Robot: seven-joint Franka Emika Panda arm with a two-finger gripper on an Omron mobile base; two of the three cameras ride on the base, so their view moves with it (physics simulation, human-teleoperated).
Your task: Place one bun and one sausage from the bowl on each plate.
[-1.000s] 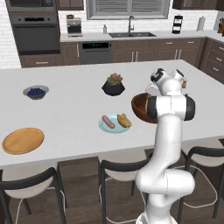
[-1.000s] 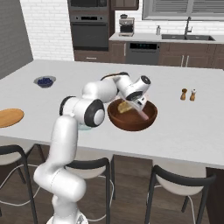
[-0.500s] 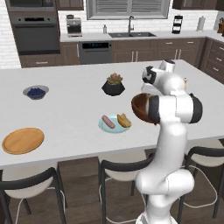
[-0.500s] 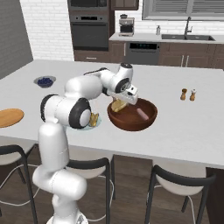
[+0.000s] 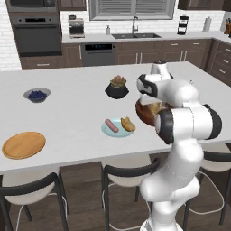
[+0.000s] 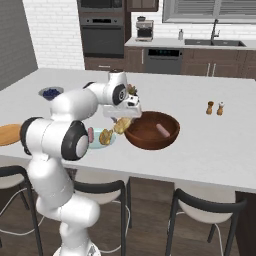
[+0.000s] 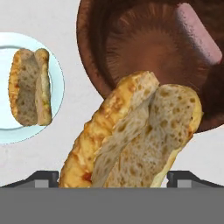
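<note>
Tabletop [image 5: 72,113] first: a long white slab that carries everything, with the big reddish-brown bowl [image 6: 150,135] toward the arm's side, a single pink sausage [image 7: 199,33] left lying inside it. Next in size is the orange wooden plate [image 5: 24,145], far off at the other end and bare, so by my reckoning it is the one waiting to be filled. The pale blue plate [image 5: 110,131] sits just beside the bowl with a sausage and a bun on it. Then the bun [image 7: 135,140] that matters now: it hangs pinched in the end effector [image 6: 121,117], raised over the bowl's near rim, fingers spread wide around its flanks. It looks like a split, crusty roll, light and airy, soft in the crumb; I would guess it squashes if squeezed hard and could swing or slip if held near one end. Across the middle, on the crust sides, seems the safest hold. The sausage looks smooth and round, likelier to roll or slide; gripping it across its midpoint would suit.
</note>
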